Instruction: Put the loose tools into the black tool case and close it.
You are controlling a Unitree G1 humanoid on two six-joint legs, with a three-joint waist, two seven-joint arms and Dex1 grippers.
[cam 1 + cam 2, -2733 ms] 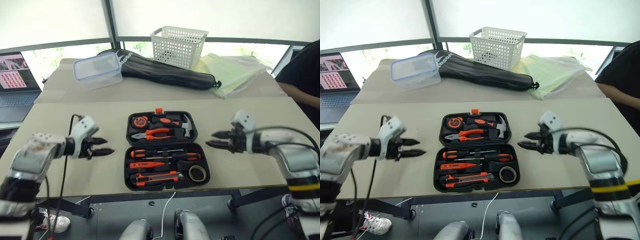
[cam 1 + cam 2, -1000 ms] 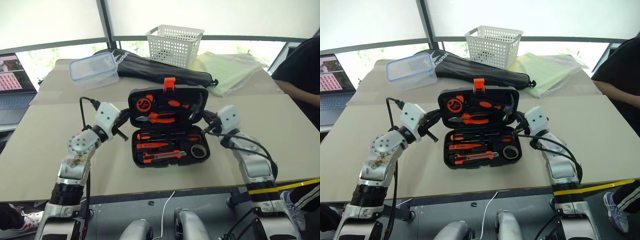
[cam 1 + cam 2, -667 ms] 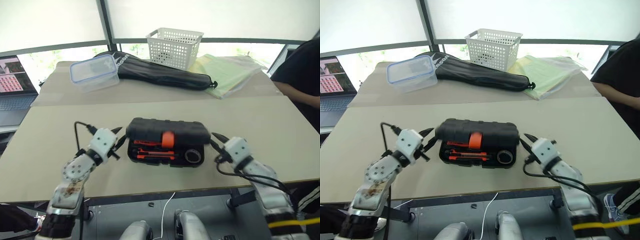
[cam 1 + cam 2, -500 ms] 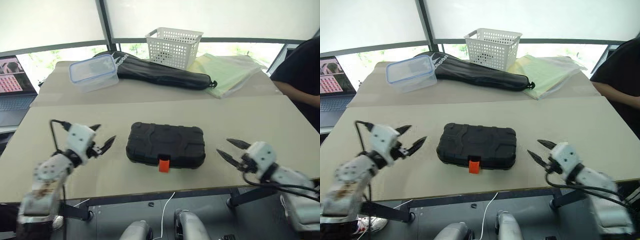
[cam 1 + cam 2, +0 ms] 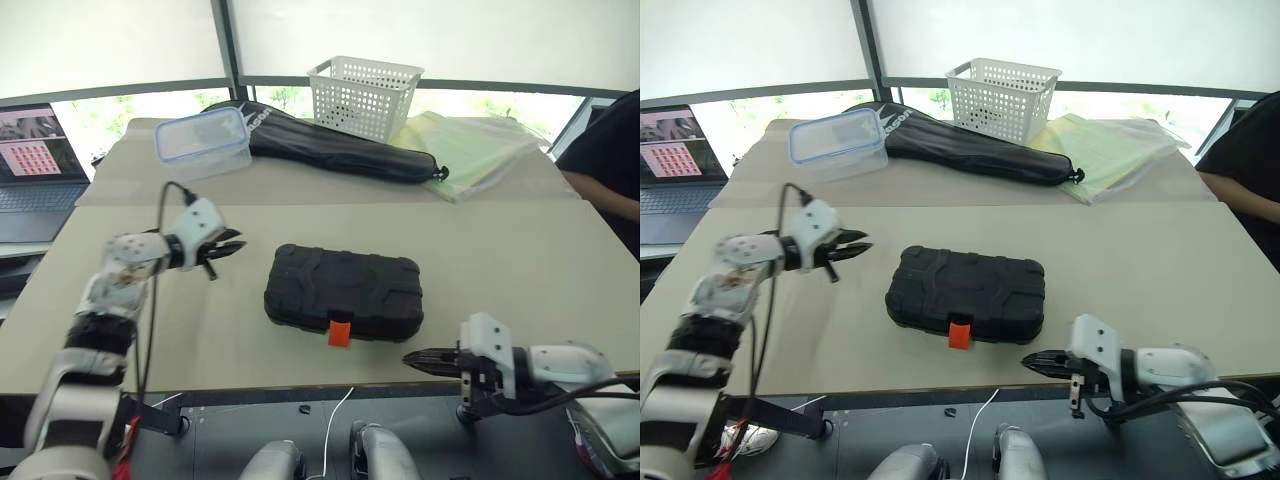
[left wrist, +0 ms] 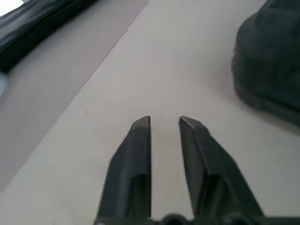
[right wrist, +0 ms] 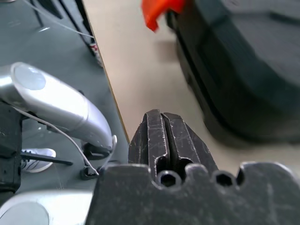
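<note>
Risk here centres on the orange latch (image 5: pixel 340 333): the black tool case (image 5: pixel 345 292) lies shut in the middle of the front worktop (image 5: pixel 520 250), its lid down and the latch facing the near edge, but I cannot tell whether the tab is pressed home. It sticks out and looks to hang loose, so my guess is that the case is closed but not locked. If it is lifted or nudged in that state, the lid could spring up and the tools inside could spill. None of the loose tools lies on the worktop, so they are presumably all inside.

The right gripper (image 5: pixel 412 358) hovers at the near edge of the worktop, to the right of the latch and apart from it, its two black fingers pressed together and pointing toward the case. A push from that side, rather than squarely down on the tab, might slide the case toward the left edge instead of snapping it shut.

The left gripper (image 5: pixel 232 248) sits above the worktop off the far left corner of the case, not touching it; its fingers stand only slightly apart, with nothing between them. It is not bracing the case, so nothing would stop a slide.

Writing: the long black fabric bag (image 5: pixel 340 150) on the rear worktop carries white lettering near its left end, too small to read. The laptop screen (image 5: pixel 35 145) at the left shows pinkish thumbnails, illegible. The case lid bears moulded relief but no readable brand.
</note>
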